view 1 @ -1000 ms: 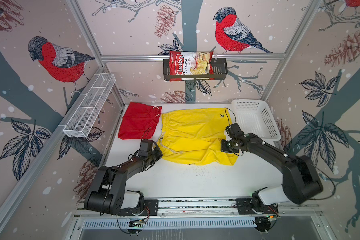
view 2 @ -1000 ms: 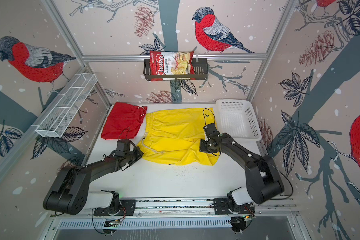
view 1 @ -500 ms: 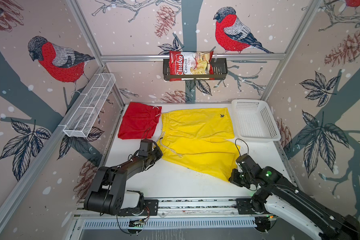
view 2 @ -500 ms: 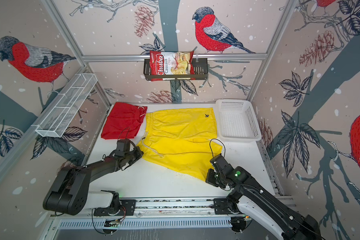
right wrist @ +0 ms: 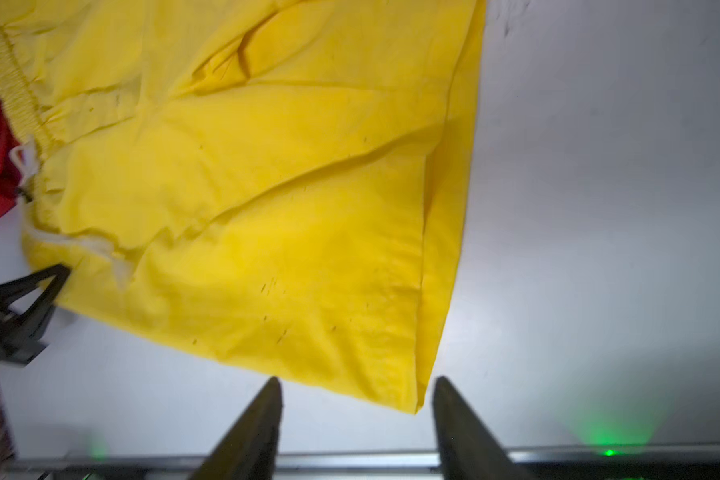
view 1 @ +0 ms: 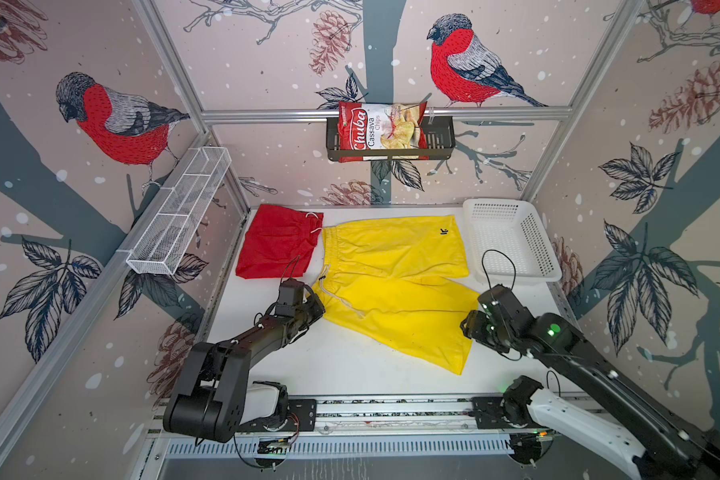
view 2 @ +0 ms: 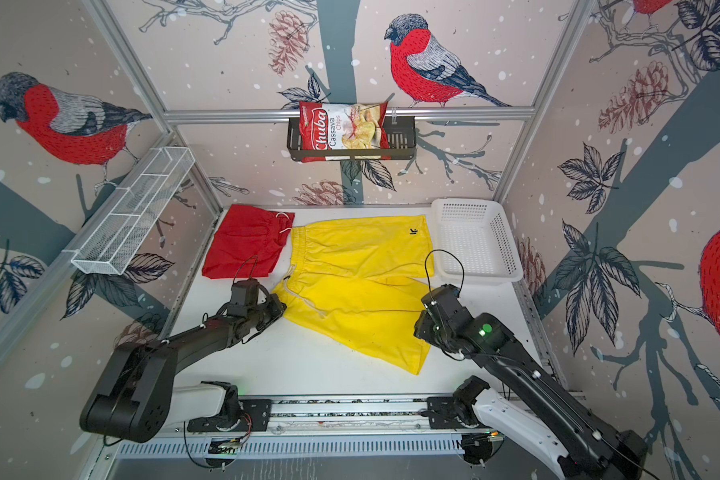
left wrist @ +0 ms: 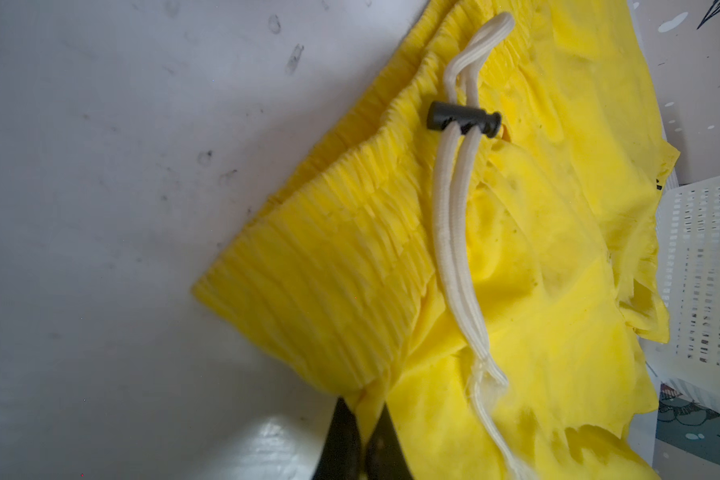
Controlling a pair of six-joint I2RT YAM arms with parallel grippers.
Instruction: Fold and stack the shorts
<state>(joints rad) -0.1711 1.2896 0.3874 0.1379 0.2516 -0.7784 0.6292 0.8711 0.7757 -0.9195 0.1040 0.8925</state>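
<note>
Gripping anything right now? the operator asks.

Me: Yes, on one side. My left gripper is clamped on the waistband corner of the yellow shorts, at their 9 o'clock edge. My right gripper has its fingers apart and holds nothing.

Operator: Where do the shorts lie?

Me: The yellow pair is spread mid-table, with the waistband at 9 o'clock and the legs running toward 3. The near leg splays out toward 5 o'clock. The red shorts lie at 11 o'clock, just beside the yellow waistband, and look already folded.

Operator: Which arm goes next?

Me: The right one, I judge. The splayed leg's hem corner lies on the table, well below its open fingertips, while my left is well apart at the waistband. Closing on that corner should let me carry that leg toward 12 o'clock, over the far leg.
</note>
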